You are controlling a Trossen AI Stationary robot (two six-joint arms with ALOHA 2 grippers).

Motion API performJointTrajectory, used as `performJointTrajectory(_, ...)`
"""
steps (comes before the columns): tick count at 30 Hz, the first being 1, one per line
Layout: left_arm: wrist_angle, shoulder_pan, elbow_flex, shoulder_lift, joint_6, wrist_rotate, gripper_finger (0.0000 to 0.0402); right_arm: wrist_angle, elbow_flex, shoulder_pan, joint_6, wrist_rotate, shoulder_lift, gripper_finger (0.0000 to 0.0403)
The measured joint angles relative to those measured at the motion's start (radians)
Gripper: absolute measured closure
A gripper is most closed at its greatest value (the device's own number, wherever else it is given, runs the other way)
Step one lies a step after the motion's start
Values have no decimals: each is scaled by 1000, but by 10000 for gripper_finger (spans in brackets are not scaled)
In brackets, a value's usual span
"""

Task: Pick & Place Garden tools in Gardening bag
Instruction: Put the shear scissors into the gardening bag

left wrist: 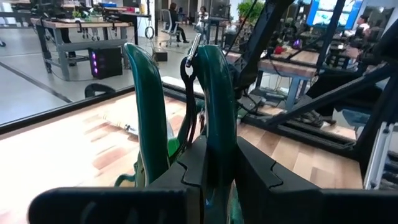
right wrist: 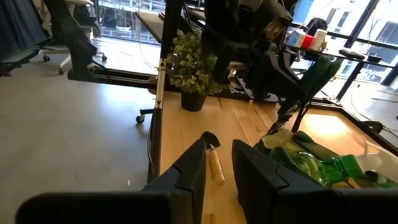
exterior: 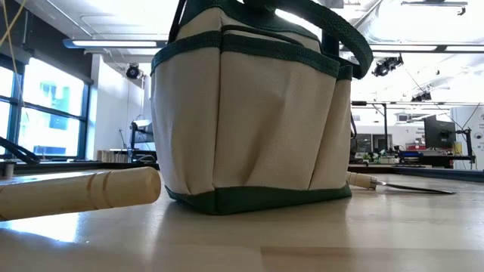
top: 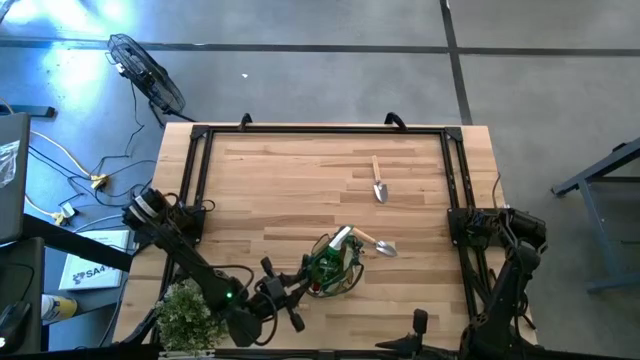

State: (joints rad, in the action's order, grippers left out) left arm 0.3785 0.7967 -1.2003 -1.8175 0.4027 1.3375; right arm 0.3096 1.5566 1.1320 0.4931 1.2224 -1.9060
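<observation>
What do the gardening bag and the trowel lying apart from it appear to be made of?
The gardening bag looks like matte beige canvas, judging by its soft folds, with woven dark green trim. The trowel seems to have a pale wooden handle and a shiny grey metal blade.

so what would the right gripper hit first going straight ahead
Likely the left arm or the potted plant; depth is unclear.
</observation>
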Motion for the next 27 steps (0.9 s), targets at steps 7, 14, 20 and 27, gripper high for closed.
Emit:
performJointTrajectory(7, -54, 2, 0, -1, 47, 13, 358, 2, 0, 2, 4, -3, 0, 334)
performJointTrajectory(14, -170, 2, 0, -1, 174, 16, 358, 2, 0, 14, 8, -10, 0, 334)
performJointTrajectory(20, -218, 9, 0, -1, 233, 25, 358, 2, 0, 14, 11, -10, 0, 334)
performJointTrajectory(27, -222, 7, 0, -1, 231, 65, 358, 2, 0, 13, 10, -10, 0, 334)
